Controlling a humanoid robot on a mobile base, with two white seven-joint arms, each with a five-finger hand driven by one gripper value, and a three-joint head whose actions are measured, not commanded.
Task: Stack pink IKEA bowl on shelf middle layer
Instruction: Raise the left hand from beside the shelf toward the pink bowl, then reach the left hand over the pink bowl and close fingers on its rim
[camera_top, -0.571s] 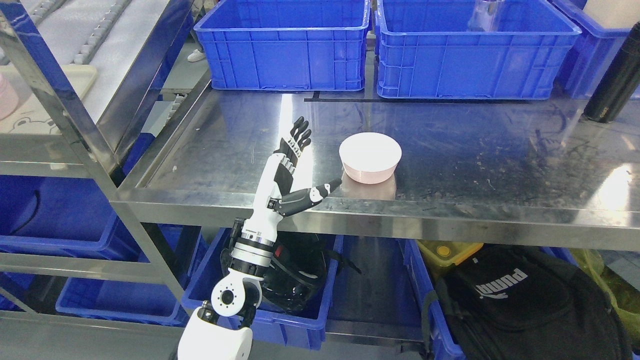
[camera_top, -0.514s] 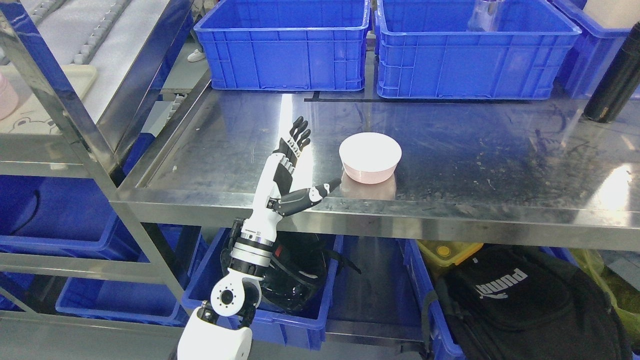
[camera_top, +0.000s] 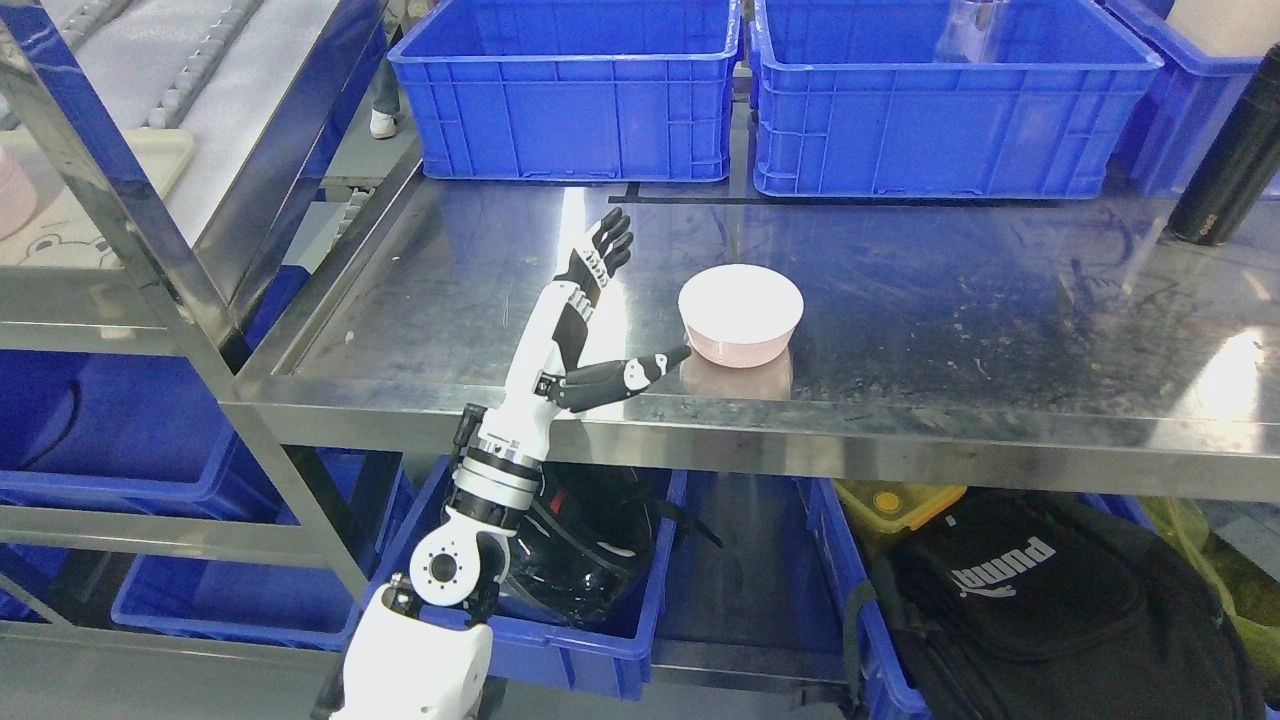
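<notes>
Stainless steel shelving fills the view; the middle layer (camera_top: 450, 300) is a scratched, reflective sheet carrying two blue crates (camera_top: 570, 90) along its back edge. At the left, the left hand (camera_top: 590, 330) reaches over the front lip of this layer, fingers extended and spread, holding nothing. Its thumb (camera_top: 640, 372) points right, the tip touching or just beside the lower wall of the pink bowl (camera_top: 741, 313). The bowl sits mouth-up on the middle layer, right of the hand. No second bowl is visible to stack with. At the far right a black bottle (camera_top: 1230, 160) stands, well apart.

Risk: the thumb alone may push the bowl sideways across the slick steel before the fingers close, because the tapered wall offers little purchase.
</notes>
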